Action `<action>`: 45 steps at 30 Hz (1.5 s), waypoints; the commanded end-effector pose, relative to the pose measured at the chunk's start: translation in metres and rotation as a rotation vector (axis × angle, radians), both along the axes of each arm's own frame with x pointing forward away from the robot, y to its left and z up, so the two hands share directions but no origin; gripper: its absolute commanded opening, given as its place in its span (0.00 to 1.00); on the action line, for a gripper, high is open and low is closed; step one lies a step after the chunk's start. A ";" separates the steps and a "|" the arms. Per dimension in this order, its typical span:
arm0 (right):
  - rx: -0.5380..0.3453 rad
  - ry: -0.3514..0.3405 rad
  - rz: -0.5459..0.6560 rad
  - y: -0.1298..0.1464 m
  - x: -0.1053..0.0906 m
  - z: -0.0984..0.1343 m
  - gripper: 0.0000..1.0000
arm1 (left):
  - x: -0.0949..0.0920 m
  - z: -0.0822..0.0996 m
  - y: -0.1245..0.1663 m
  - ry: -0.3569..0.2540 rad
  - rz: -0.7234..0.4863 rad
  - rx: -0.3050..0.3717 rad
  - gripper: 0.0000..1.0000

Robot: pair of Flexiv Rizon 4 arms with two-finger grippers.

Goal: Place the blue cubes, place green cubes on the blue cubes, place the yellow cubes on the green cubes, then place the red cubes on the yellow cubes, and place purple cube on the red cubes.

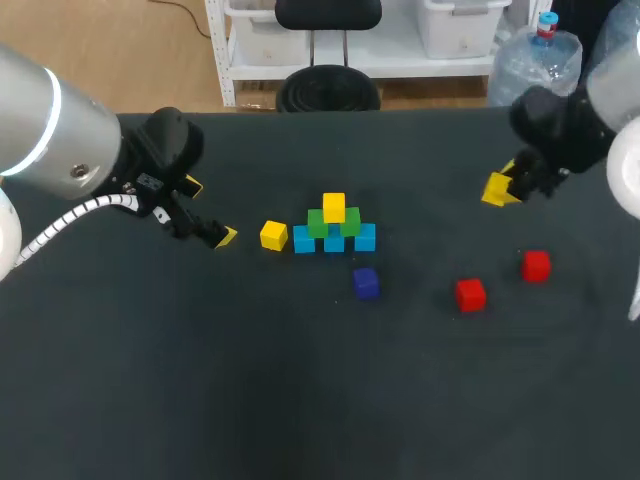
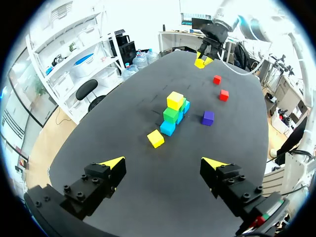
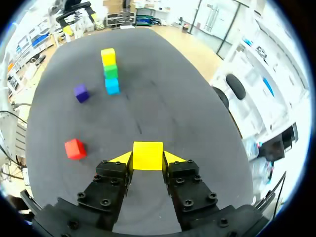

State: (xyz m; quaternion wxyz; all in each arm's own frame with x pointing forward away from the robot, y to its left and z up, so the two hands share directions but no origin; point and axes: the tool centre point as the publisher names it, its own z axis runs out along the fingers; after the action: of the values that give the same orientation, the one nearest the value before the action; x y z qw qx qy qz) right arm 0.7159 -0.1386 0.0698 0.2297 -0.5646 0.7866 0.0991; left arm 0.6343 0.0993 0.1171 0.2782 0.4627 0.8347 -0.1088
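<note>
Your right tool (image 3: 147,160) clamps a yellow cube (image 3: 147,152) at two o'clock on the worktop (image 1: 200,380), likely bound for the stack (image 1: 334,228) at centre. Your left tool (image 2: 163,164) hangs spread apart at nine o'clock.

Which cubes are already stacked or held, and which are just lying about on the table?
Stacked or held:
pile of blue, green and yellow cubes
yellow cube in the right end effector

Lying about:
loose yellow cube
purple cube
two red cubes
</note>
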 end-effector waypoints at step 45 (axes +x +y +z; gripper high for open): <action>-0.018 0.023 0.266 0.152 -0.008 0.010 0.00 | 0.000 0.000 0.002 -0.001 -0.004 -0.004 1.00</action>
State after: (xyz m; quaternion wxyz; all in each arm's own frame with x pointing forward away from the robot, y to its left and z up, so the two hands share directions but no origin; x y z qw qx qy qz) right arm 0.7068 0.0090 0.0820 0.2020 -0.6645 0.7077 0.1293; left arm 0.6343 0.0993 0.1171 0.2782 0.4627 0.8347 -0.1088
